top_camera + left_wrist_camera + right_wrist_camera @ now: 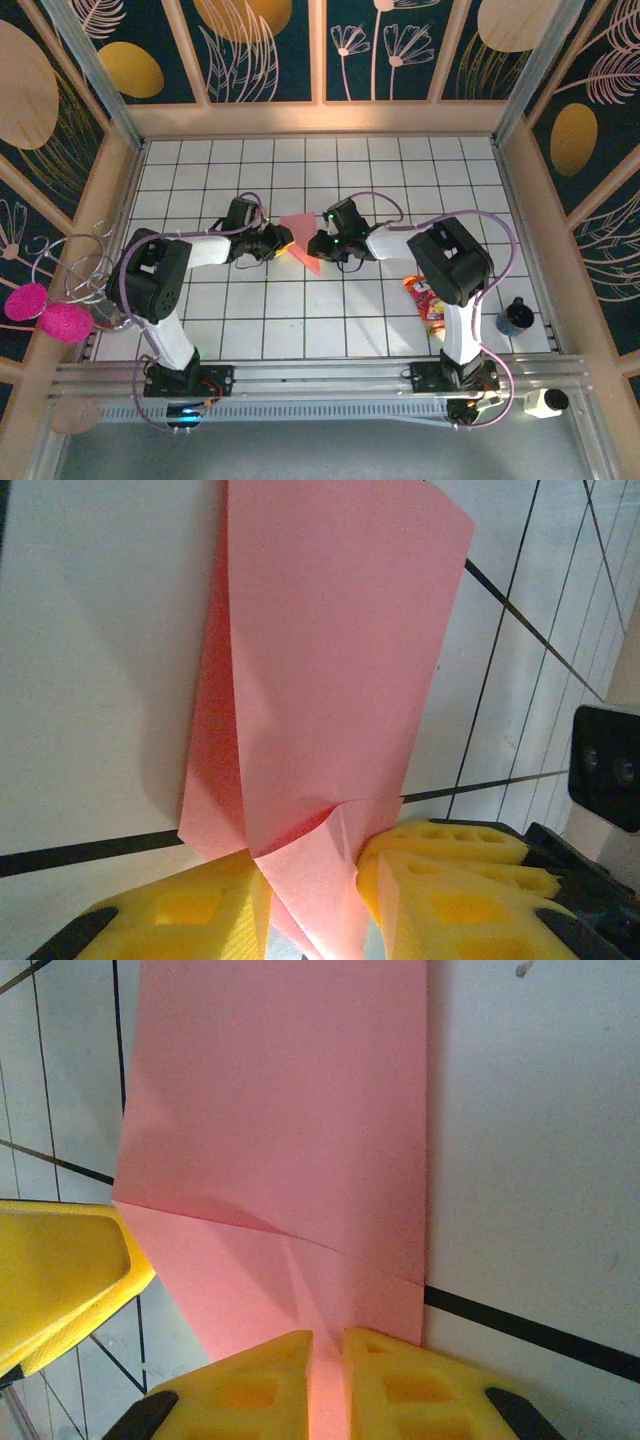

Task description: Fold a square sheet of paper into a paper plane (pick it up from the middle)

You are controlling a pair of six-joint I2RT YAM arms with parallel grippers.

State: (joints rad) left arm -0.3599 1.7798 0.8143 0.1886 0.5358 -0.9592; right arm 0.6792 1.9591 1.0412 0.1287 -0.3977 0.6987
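Left gripper [283, 240] nearly closed around one edge of the square sheet of paper [301, 238]. Right gripper [318, 245] slightly open on the opposite edge. Sheet creased, mid tiled table [400, 170].

Creased pink paper [330, 660] is between the left gripper's open fingers at its lower edge, over a white tiled table [90, 630].
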